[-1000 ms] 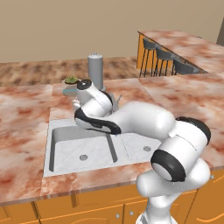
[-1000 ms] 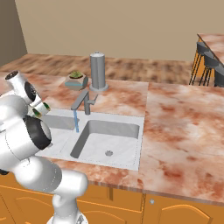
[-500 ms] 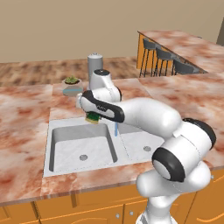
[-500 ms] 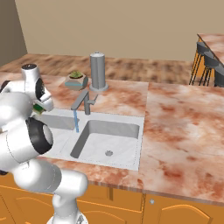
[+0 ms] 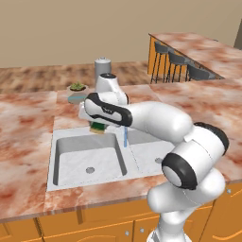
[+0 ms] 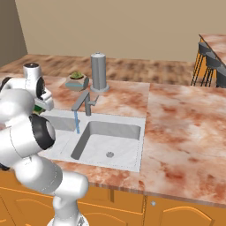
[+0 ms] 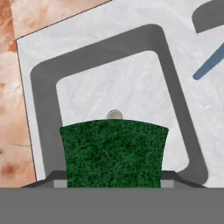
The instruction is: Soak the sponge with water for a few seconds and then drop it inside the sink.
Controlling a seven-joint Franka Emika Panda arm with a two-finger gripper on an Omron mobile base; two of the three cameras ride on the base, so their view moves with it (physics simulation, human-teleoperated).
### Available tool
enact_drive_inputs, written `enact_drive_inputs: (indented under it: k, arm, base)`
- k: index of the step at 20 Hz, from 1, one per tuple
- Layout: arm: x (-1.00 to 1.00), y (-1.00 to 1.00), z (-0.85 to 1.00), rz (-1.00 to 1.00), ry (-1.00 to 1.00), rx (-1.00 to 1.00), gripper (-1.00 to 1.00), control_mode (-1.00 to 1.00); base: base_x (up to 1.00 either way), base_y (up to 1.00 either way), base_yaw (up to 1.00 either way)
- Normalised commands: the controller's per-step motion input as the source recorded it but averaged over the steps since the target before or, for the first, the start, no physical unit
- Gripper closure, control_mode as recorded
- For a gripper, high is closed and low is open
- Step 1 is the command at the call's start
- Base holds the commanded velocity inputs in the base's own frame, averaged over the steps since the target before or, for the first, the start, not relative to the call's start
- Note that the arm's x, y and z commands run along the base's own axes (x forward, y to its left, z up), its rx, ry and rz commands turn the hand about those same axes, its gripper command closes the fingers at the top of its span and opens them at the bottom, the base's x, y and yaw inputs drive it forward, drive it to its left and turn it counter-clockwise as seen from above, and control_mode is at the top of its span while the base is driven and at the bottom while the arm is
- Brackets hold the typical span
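Holding the sponge clamped between its fingers, the gripper hangs over the left bowl of the sink, just beside the thin water stream falling from the faucet.

marble counter, inset sink, planter, grey canister

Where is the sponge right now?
The sponge sits in the gripper, above the sink's left basin, left of the water in the left base view.
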Motion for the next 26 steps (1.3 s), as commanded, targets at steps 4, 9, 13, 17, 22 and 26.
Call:
enact_drive_inputs:
  k: [4, 9, 13, 17, 22, 26]
  arm:
    - [0.00, 0.18, 0.00, 0.04, 0.00, -0.09, 1.00, -1.00]
    - [0.00, 0.14, -0.05, 0.03, 0.00, -0.14, 1.00, -1.00]
    - [0.00, 0.01, -0.15, 0.02, 0.00, -0.05, 1.00, -1.00]
    - [0.00, 0.00, -0.12, 0.00, -0.01, 0.00, 1.00, -1.00]
    - [0.00, 0.00, -0.01, 0.00, 0.00, 0.00, 1.00, -1.00]
    - [0.00, 0.01, -0.19, 0.00, 0.00, 0.00, 1.00, -1.00]
  base:
    - [0.00, 0.00, 0.00]
    - [0.00, 0.00, 0.00]
    - [0.00, 0.00, 0.00]
    - [0.00, 0.00, 0.00]
    - [0.00, 0.00, 0.00]
    - [0.00, 0.00, 0.00]
